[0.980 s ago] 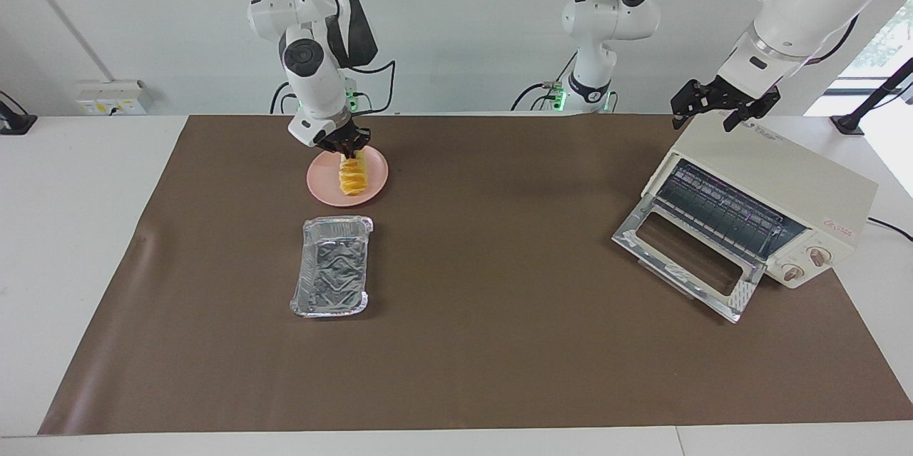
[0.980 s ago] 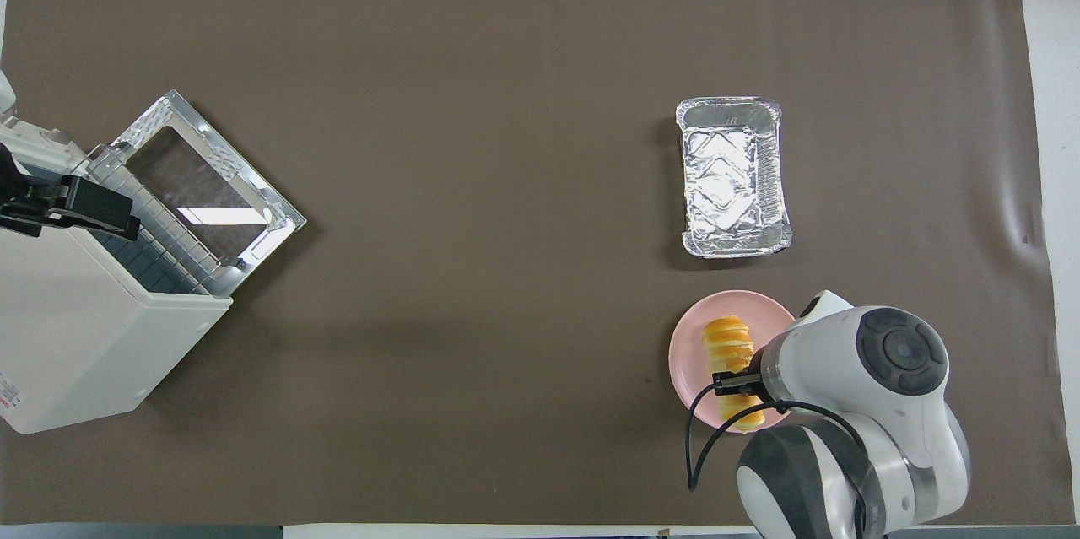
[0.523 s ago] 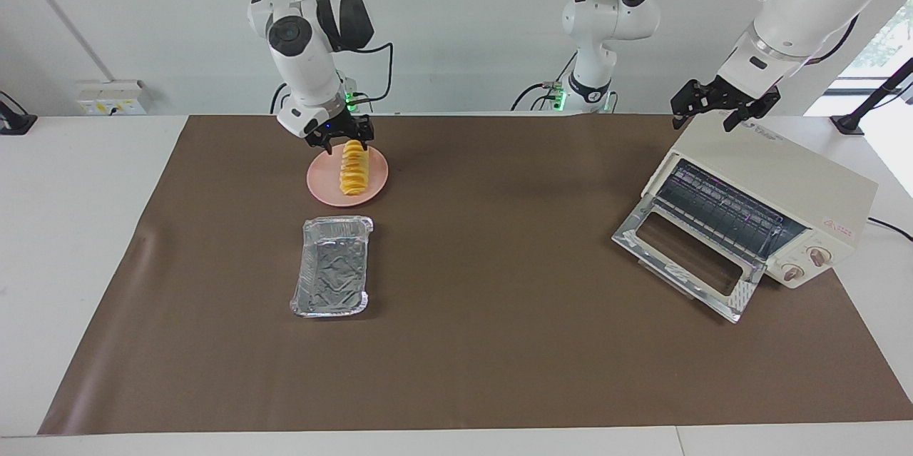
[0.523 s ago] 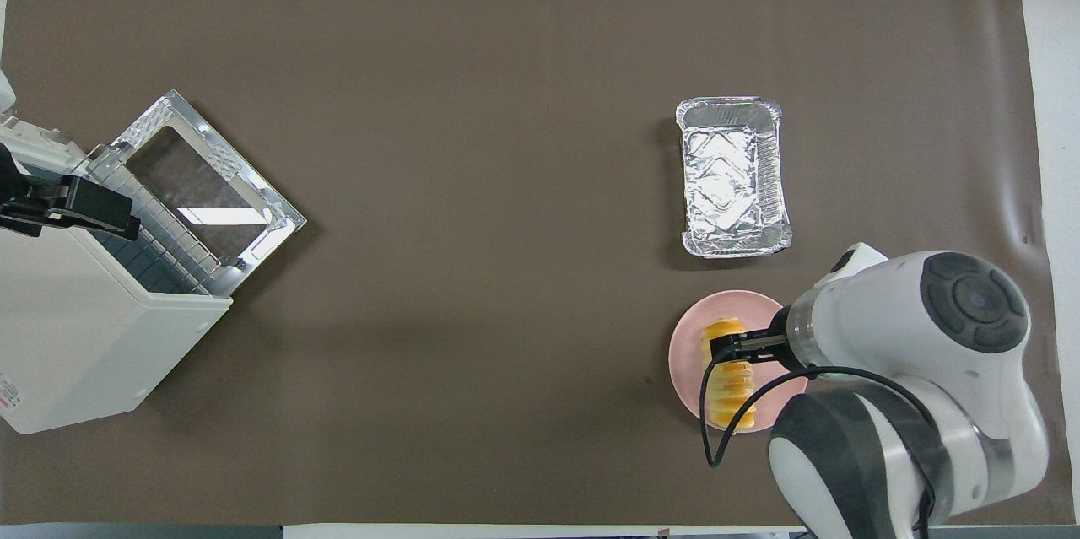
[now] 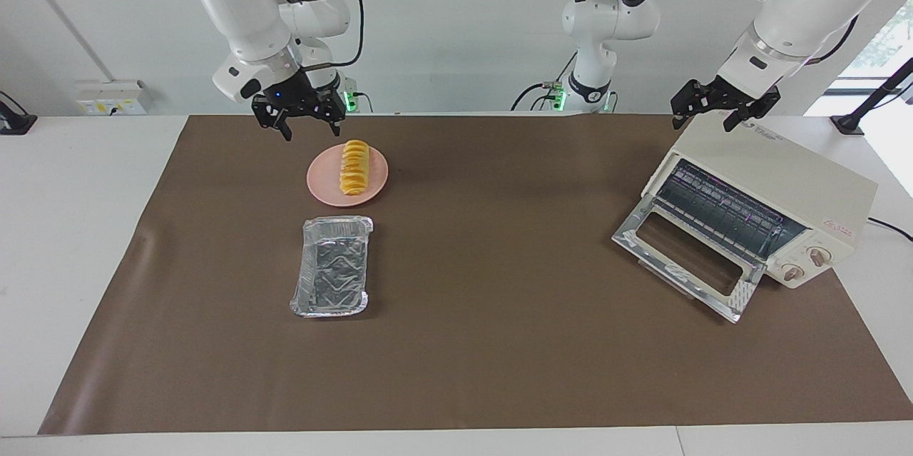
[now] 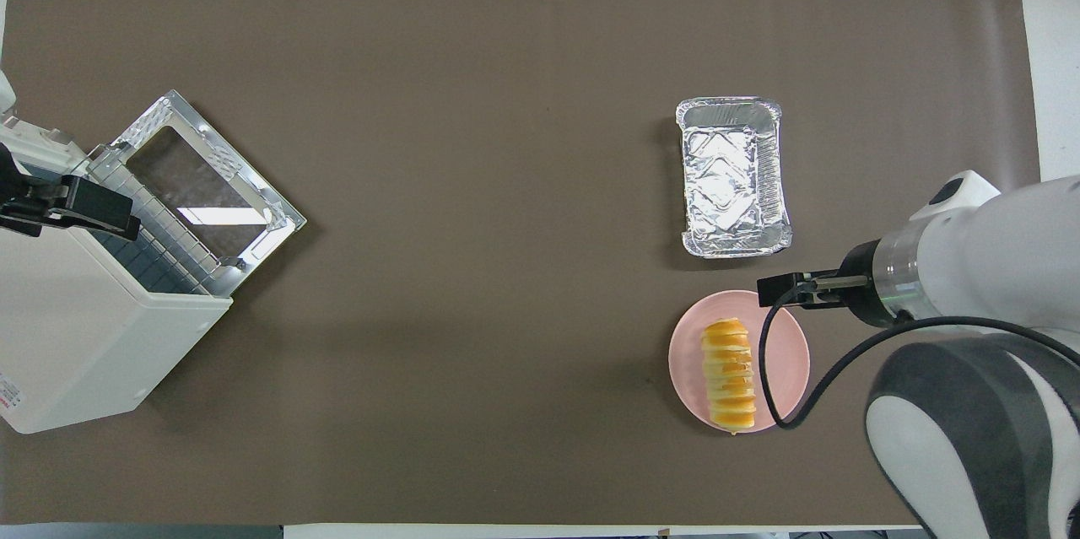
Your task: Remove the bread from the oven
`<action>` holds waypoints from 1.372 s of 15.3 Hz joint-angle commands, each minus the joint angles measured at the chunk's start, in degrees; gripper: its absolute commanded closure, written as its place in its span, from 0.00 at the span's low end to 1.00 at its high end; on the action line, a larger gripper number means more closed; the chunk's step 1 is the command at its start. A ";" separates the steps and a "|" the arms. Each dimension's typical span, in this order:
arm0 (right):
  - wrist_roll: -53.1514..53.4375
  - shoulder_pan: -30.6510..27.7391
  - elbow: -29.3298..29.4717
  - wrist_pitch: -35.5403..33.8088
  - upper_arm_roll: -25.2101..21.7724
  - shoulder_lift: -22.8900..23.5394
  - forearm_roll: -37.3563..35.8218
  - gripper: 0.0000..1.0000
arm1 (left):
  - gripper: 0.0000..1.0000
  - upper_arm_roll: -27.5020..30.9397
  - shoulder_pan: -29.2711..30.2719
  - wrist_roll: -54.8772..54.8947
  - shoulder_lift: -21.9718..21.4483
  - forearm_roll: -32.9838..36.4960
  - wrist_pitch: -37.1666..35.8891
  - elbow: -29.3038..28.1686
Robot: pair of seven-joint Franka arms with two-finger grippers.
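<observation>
I am seeing the bread (image 5: 354, 168), a small golden-yellow loaf ridged crosswise like joined slices, lying flat along the middle of a round pink plate (image 5: 324, 186) on the brown mat (image 5: 499, 342); its ends are reaching close to the plate's rim. The right gripper (image 5: 299, 114) is hanging in the air with its fingers spread apart and nothing between them, over the mat on the foil tray's side, beside the plate and clear of the loaf. A crinkled rectangular silver foil tray (image 5: 332, 267) is sitting just beside the plate, farther from the robots, not touching it. Toward the left arm's end of the table the cream-white boxy toaster oven (image 5: 777, 181) is standing at an angle, its glass door (image 5: 688, 257) in a shiny metal frame dropped open onto the mat, the wire rack (image 5: 720, 210) showing inside and two round knobs (image 5: 806, 264) on its front. The left gripper (image 5: 724, 108) is waiting over the oven's open front, fingers apart, holding nothing. A wide smooth stretch of bare mat is lying between the tray and the oven door.
</observation>
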 commanded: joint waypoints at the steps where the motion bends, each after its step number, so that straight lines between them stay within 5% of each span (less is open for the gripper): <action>1: -3.06 -2.30 12.63 -6.00 0.42 7.34 -2.63 0.00 | 0.00 -0.23 0.58 0.16 -1.66 -0.70 -0.04 -1.73; 6: -3.15 -6.70 13.80 -6.89 0.33 7.52 -3.16 0.00 | 0.00 -0.23 0.58 0.16 -1.66 -0.70 -0.04 -1.73; 21: -5.18 -7.41 12.83 -9.53 0.33 7.08 -6.24 0.00 | 0.00 -0.23 0.58 0.16 -1.66 -0.70 -0.04 -1.73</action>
